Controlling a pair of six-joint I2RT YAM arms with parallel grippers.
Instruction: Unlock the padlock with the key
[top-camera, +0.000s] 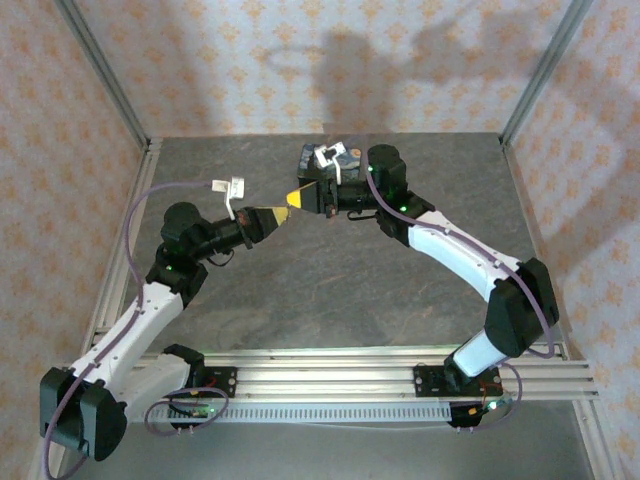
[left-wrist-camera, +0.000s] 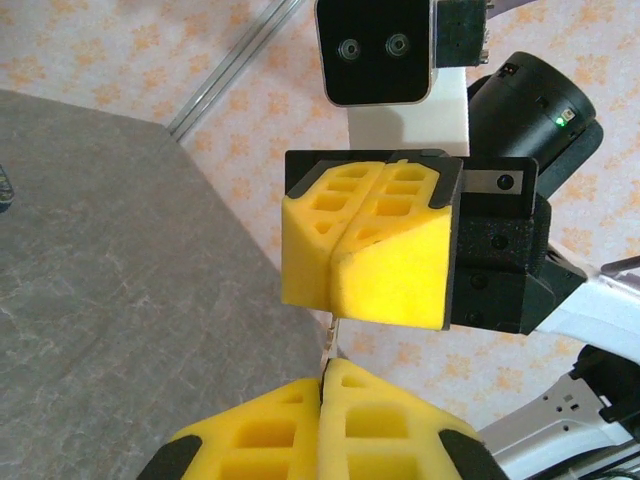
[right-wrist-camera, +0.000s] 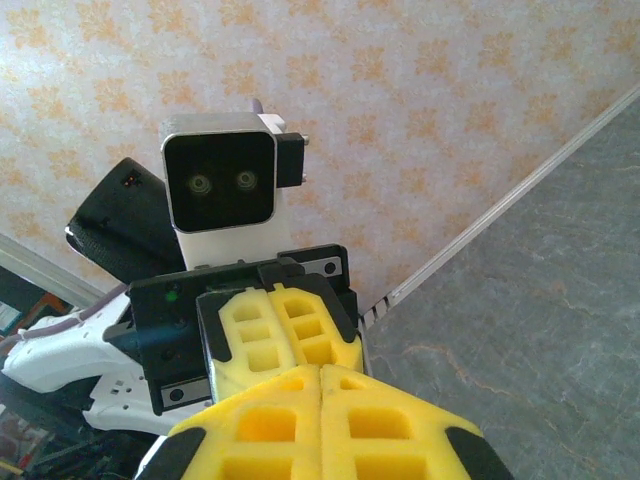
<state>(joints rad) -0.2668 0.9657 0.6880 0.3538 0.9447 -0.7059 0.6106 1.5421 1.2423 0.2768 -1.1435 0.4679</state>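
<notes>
The left hand (left-wrist-camera: 322, 400) has its yellow fingers pressed together, and a thin silver bit (left-wrist-camera: 329, 348), maybe the key, sticks out from between them. It reaches up to the right hand (left-wrist-camera: 338, 265), which sits tip to tip just past the left hand, its own fingers pressed together too. Both hands hang above the gray tabletop (left-wrist-camera: 100, 300). I cannot tell where the padlock is
</notes>
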